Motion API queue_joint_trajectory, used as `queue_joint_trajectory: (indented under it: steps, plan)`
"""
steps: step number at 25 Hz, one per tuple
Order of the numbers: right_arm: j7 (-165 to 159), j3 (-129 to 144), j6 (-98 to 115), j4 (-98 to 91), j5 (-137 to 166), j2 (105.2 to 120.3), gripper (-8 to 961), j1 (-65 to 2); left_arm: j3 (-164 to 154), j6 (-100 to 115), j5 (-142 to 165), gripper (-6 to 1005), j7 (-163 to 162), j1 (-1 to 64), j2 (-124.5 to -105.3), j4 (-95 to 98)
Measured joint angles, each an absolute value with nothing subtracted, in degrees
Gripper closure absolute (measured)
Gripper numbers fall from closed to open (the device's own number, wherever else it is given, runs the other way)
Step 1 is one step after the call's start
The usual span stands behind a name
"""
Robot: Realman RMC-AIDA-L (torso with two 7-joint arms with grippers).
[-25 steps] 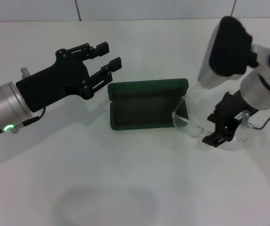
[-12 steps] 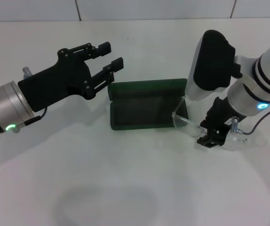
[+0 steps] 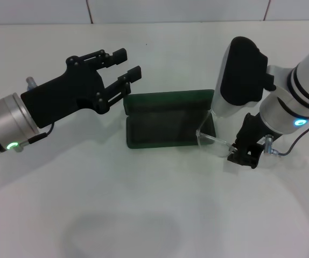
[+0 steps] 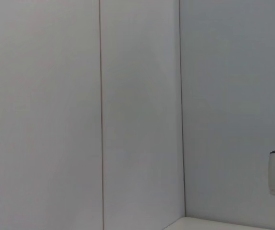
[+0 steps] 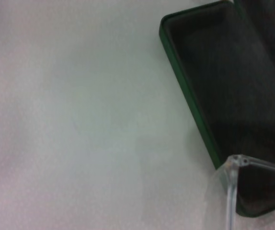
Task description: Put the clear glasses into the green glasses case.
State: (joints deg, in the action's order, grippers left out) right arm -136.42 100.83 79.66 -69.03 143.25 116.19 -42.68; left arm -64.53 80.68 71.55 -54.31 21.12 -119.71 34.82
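1. Two arms reach over the white desk (image 3: 160, 215), with the green glasses case (image 3: 170, 126) lying open between them.
2. Taking the case as the landmark, its lid stands up along the far edge and its dark-lined tray faces upward toward the camera.
3. On the case's right end, the clear glasses (image 3: 215, 141) lean with one corner of the frame over the tray's rim, while the rest trails off onto the desk to the right of the case.
4. To the right of the case, the right pincer (image 3: 244, 157) sits low at the desk, right at the middle of the glasses; its fingers are closing around the transparent frame, not yet gripping it.
5. From the right wrist camera, the glasses' corner (image 5: 235, 165) overlaps the near corner of the case (image 5: 233, 100), and the tray's dark lining is bare apart from that overlap.
6. To the left of the case and a little behind it, the left pincer (image 3: 123, 69) hovers above the desk with its black fingers spread apart, holding nothing, its tips just short of the lid's left corner.
7. Pointed away from the case, the left wrist camera shows only a pale tiled wall (image 4: 80, 115).
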Motion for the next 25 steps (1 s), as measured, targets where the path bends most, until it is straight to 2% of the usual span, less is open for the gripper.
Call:
queue_joint_trajectory:
  steps: [5,9,18,25]
  plan:
    - [-136.00,100.92,80.02,-70.29,143.48,115.83,797,-42.49,-64.45,80.68,71.49,558,-54.31,21.15,-119.69,34.80]
    - [-134.41,98.11,82.14,-73.80,143.24,115.52,820,-40.75,-64.42,80.68,71.46,558,-54.32,20.88,-119.58,34.80]
    - [-120.83,75.27,91.91,-86.17,133.70,115.77,831,-32.33,-63.62,81.02,71.08,558,-54.32,20.18,-119.56,34.80]
    - [-93.47,72.83,89.37,-78.75,116.74,116.08,830,-28.35,-63.65,81.69,71.01,559,-54.81,21.24,-119.73,34.72]
